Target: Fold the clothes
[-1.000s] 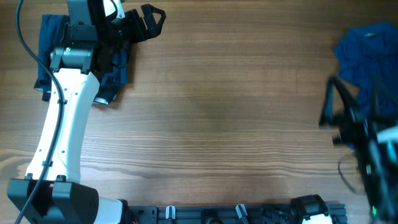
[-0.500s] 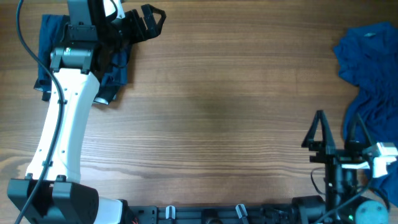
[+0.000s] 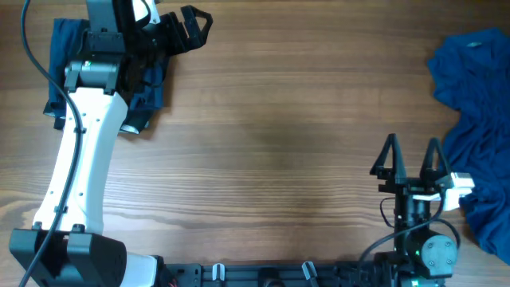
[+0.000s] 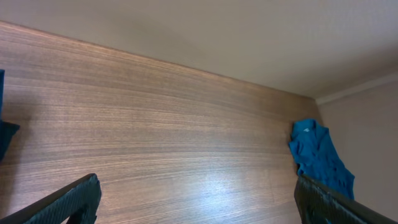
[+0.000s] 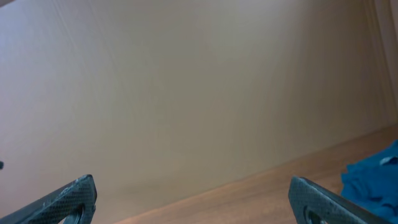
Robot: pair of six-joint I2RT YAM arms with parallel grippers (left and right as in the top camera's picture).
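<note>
**Floppy blue pile at the right edge: go for a hem, not the heap**

You're dealing with soft stuff here, so don't be expecting it to hold any shape. The crumpled blue garment (image 3: 476, 104) is lying bunched along the right edge of the desk (image 3: 271, 151), from the far right corner down toward the near one, and partly running out of view. I'm guessing it's light and limp, so it's going to be trailing and sagging rather than lifting as one piece. You're better off pinching an outer hem or corner where the cloth is lying thin on the wood. Biting into the thick middle is probably going to be picking up several layers at once.

The other blue bundle (image 3: 62, 48) is sitting at the far left corner, looking flatter and squarer. It's mostly hiding under the left arm, so I can't tell how tidy it is.

Poses: your right gripper (image 3: 411, 150) is hovering close to the near edge, just beside the pile's inner side and not touching it. Its fingers are pointing toward the far edge and standing spread wide with nothing between them. From its wrist view you're mostly seeing wall, so it's tilting well up. Your left gripper (image 3: 190, 25) is reaching out along the far edge just right of the bundle, jaws wide apart too and empty, looking out across bare wood.
</note>
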